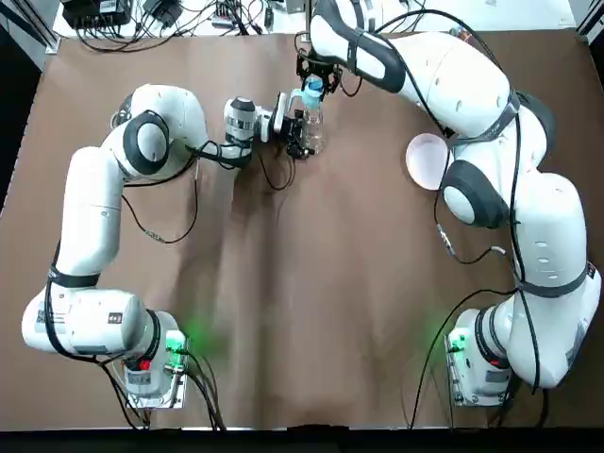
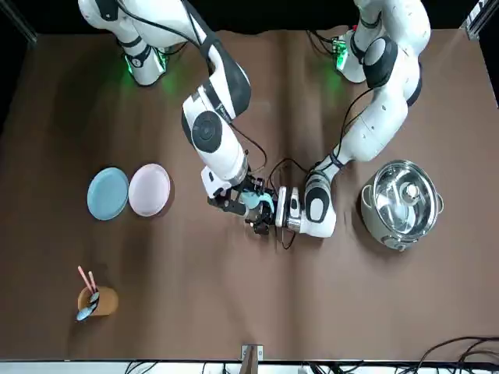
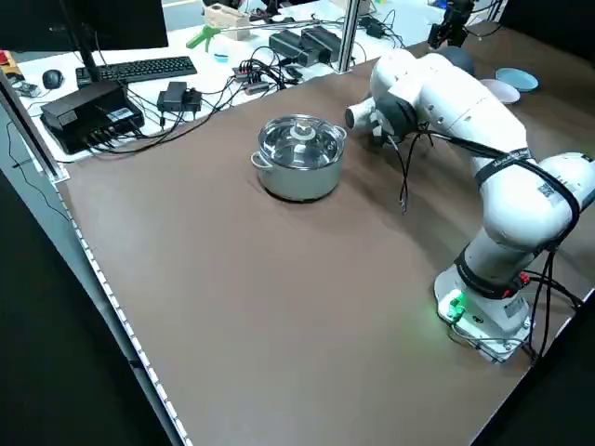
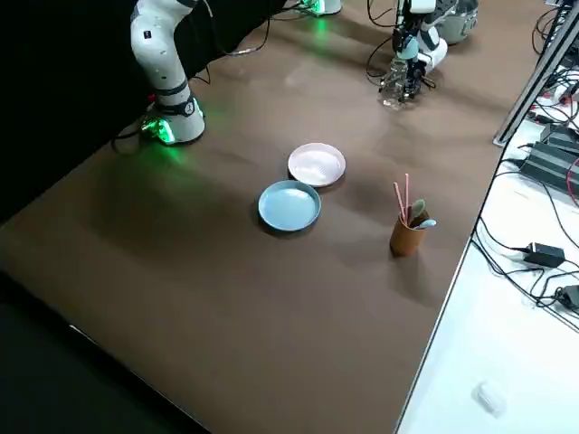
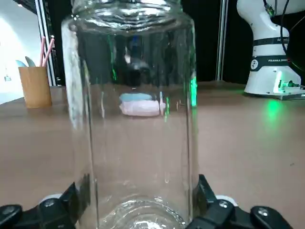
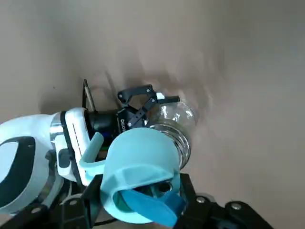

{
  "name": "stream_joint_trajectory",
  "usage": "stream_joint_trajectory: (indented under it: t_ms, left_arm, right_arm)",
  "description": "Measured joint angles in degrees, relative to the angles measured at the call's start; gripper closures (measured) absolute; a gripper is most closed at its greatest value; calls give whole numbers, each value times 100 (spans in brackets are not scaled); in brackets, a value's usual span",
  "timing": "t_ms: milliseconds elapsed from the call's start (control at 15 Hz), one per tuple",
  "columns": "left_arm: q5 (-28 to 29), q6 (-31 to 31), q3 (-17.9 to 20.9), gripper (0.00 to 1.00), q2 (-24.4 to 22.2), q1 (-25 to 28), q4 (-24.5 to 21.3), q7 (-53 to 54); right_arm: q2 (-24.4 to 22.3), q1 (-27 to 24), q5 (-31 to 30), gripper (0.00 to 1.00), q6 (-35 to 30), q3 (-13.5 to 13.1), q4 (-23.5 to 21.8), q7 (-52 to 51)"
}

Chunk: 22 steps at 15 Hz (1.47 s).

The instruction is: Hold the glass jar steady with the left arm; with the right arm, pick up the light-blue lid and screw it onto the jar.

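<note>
The clear glass jar [image 1: 312,134] is held upright above the brown table, far from the arms' bases and near the middle. My left gripper [image 1: 296,135] is shut on the jar's lower part, with its fingers [image 5: 76,200] on either side of the glass [image 5: 133,119]. The jar's mouth is uncovered. My right gripper [image 1: 317,79] is shut on the light-blue lid [image 1: 311,92] and holds it just above the jar, slightly off to one side. In the right wrist view the lid [image 6: 138,167] sits between my fingers [image 6: 187,192], with the jar [image 6: 174,125] beyond it.
A steel pot with its lid [image 2: 401,204] stands on the left arm's side. A pink plate [image 2: 149,189] and a blue plate [image 2: 107,193] lie on the right arm's side, and a brown cup holding utensils [image 2: 97,298] stands beyond them. Cables and electronics [image 3: 102,102] lie off the table.
</note>
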Motion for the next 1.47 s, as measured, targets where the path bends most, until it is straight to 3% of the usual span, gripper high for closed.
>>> stream_joint_trajectory:
  t_ms: [267,867,1467]
  left_arm:
    - [0,0,0,7,0,0,0,0]
    - [0,0,0,7,0,0,1,0]
    - [0,1,0,7,0,0,8,-5]
  right_arm:
    - [0,2,2,32,-341,5,2,-349]
    - [0,0,2,32,-353,8,34,-1020]
    - [0,-23,44,32,-354,6,34,-638]
